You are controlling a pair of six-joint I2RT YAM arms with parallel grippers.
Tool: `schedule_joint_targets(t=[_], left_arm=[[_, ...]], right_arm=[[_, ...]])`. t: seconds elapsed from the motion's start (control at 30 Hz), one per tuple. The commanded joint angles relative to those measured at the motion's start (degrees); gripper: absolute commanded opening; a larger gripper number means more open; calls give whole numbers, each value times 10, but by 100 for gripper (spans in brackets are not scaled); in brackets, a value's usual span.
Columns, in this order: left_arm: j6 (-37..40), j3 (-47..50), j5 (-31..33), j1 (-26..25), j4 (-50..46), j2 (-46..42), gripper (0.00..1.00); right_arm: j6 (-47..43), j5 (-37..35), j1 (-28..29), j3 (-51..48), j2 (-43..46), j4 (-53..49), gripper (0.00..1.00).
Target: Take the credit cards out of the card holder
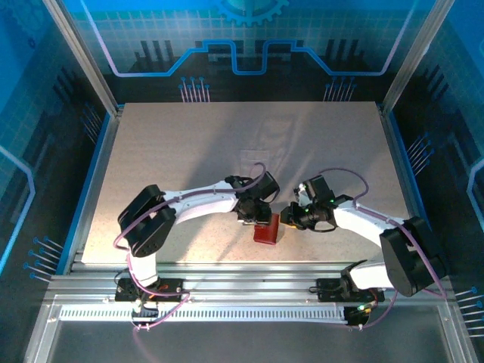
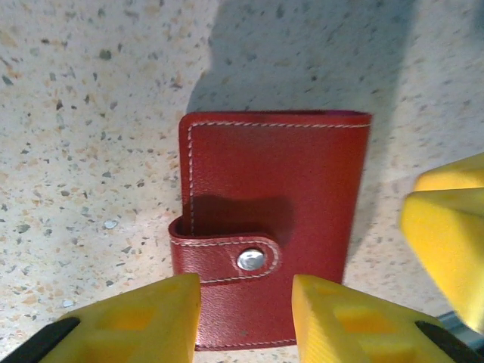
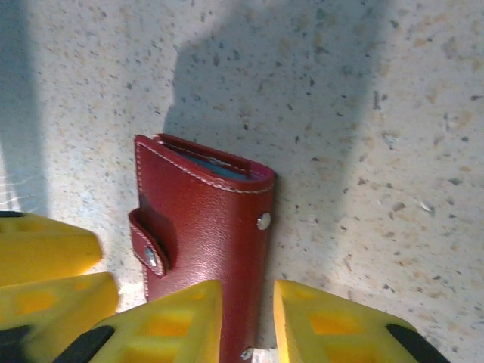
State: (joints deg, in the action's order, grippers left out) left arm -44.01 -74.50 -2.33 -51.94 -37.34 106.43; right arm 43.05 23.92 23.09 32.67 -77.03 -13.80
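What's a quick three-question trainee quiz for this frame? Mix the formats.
1. True or false: the small red leather card holder has its tab fastened by the round silver snap.
2. The holder rests on: A) the speckled pale tabletop; B) a blue tray; C) a metal rail.
3. Fill in: the left pincer and right pincer are tipped in ____.
Key: 1 true; 2 A; 3 yellow.

The top camera looks down from high behind. Both wrist cameras look down closely, sharing the red stitched-leather card holder (image 2: 272,204).
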Motion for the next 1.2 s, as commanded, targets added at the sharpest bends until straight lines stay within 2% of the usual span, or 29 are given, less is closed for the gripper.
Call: schedule_joint_targets(t=[0.0, 0.23, 0.5, 0.73, 0.93, 1.17], left_arm=[[15, -23, 4, -5, -33, 21, 36], [23, -43, -6, -5, -40, 54, 35], [28, -49, -6, -5, -47, 67, 39], [27, -47, -15, -5, -49, 79, 41], [28, -47, -13, -5, -51, 79, 34], [25, -39, -8, -5, -43, 71, 25]], right_arm=[[10, 49, -14, -14, -2, 33, 26], [26, 85, -15, -10, -34, 65, 28], [34, 105, -16, -6, -82, 87, 27], [4, 71, -14, 9, -93, 37, 31], [-22, 47, -14, 26, -92, -4, 32], [-24, 55, -10, 31, -104, 2, 32]])
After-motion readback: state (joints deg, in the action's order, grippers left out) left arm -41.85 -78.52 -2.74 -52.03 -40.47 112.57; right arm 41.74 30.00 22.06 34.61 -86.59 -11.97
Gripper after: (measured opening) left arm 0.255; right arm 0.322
